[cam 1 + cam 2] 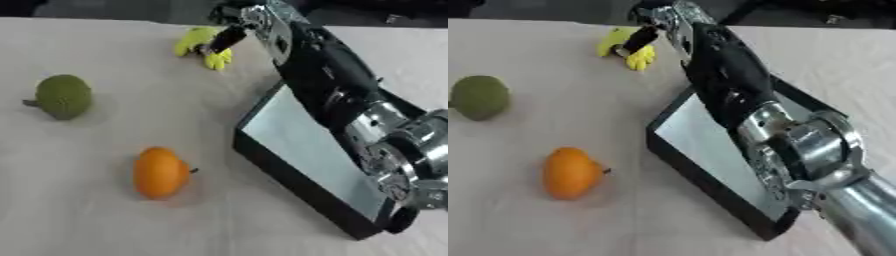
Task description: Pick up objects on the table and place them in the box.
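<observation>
Right arm reached in from the lower right, stretched across the box [302, 145] toward the far side of the table [96, 225]. Right hand [236, 31] sat at the yellow object [199, 46], a dark finger [642, 37] laid over its middle; other fingers were hidden behind the wrist, so a finger rested on it, but whether the hand had closed round it could not be told. Likely the approach or early grasp of a pick.

Yellow object lay directly under the hand, lobed and soft-looking, on the tabletop. Probably chosen first as the piece nearest the arm's reach line.

Box stood just behind the hand, toward the robot, beneath the forearm; black walls, pale floor, apparently nothing in it. Its open top lay on the return path, which suited a short carry.

Green round fruit [63, 96] sat well to the hand's left. Orange fruit [160, 172] lay left and nearer the robot, beside the box. Both untouched.

Left hand not seen.
</observation>
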